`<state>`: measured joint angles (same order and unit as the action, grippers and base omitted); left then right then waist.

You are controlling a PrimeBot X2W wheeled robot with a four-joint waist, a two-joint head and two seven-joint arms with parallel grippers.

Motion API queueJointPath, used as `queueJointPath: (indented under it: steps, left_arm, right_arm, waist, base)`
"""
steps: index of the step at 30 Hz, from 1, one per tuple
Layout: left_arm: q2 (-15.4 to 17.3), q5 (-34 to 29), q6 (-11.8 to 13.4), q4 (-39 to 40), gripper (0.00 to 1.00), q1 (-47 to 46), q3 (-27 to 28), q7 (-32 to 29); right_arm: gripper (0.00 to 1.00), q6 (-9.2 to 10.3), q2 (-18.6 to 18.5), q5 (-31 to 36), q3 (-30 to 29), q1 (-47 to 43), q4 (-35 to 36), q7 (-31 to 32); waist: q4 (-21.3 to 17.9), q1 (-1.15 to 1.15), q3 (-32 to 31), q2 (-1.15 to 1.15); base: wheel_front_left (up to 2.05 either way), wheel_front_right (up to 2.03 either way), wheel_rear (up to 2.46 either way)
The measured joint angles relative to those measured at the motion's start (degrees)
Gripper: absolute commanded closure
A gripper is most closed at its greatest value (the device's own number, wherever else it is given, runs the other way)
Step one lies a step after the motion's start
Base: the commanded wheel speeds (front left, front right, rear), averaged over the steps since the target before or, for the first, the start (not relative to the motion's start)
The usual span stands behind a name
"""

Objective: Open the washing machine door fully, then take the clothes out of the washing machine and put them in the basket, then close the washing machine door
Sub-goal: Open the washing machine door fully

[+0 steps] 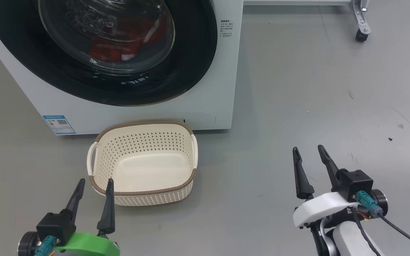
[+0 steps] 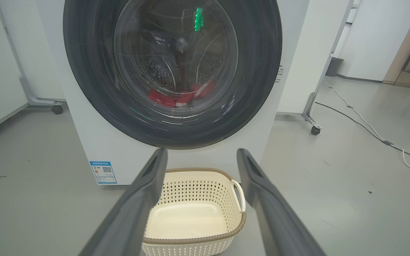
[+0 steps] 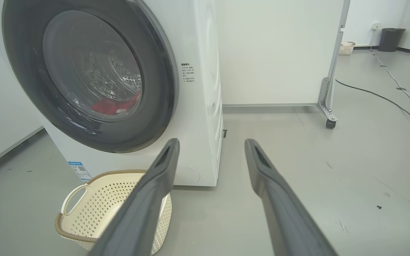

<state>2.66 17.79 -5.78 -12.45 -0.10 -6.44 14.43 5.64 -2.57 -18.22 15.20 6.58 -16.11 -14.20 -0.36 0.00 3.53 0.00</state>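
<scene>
**Opening the door comes first**

Both arms hang low over the floor (image 1: 297, 89), well back from the washing machine (image 1: 222, 89). The left gripper (image 1: 95, 181), just beside the basket's near corner, has its fingers spread and holds nothing. The right gripper (image 1: 307, 148), well off to the right, is spread and empty too.

The washing machine door (image 1: 126, 83) sits flush and shut. Through its glass the clothes (image 1: 119, 46) show as a red heap low in the drum. The basket (image 1: 144, 122) stands empty on the floor, close against the machine's front and below the door.

No handle shows plainly on the glossy rim. The latch side may be the edge near the printed label, though that is not certain. A good pull would catch that edge with one fingertip and follow the door's arc, not tug straight back. It would carry the swing fully wide, with the other arm and the basket kept clear.
</scene>
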Motion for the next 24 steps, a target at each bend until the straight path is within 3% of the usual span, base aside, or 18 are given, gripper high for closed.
queueJointPath:
  steps: [2, 7, 12, 24]
  left_arm:
    - [0.0, 0.0, 0.0, 0.0, 0.00, -0.1, 0.0, 0.0]
    - [0.0, 0.0, 0.0, 0.1, 0.00, -0.3, 0.0, 0.0]
    - [0.0, 0.0, -0.1, 0.3, 0.00, -0.6, 0.0, 0.0]
    - [-0.1, -0.9, -0.3, 1.3, 0.00, -2.9, -1.1, 0.0]
  right_arm:
    - [1.00, 0.01, 0.0, -0.1, 0.1, 0.0, 0.0, 0.0]
    - [1.00, 0.07, 0.0, -1.8, 0.0, 0.1, 0.8, 0.0]
    - [1.00, 0.05, 0.0, -8.3, -1.0, 1.1, 2.4, 0.0]
    - [1.00, -0.29, -0.1, -17.1, -4.0, 6.2, 2.3, -0.3]
  waist:
    - [0.1, 0.00, 0.4, 0.00]
    - [0.4, 0.00, 1.4, 0.00]
    - [0.8, 0.00, 2.7, 0.00]
    - [2.2, 0.00, 6.9, 0.00]
  base:
    - [0.00, 0.00, 0.00]
    - [0.00, 0.00, 0.00]
    - [0.00, 0.00, 0.00]
    - [0.00, 0.00, 0.00]
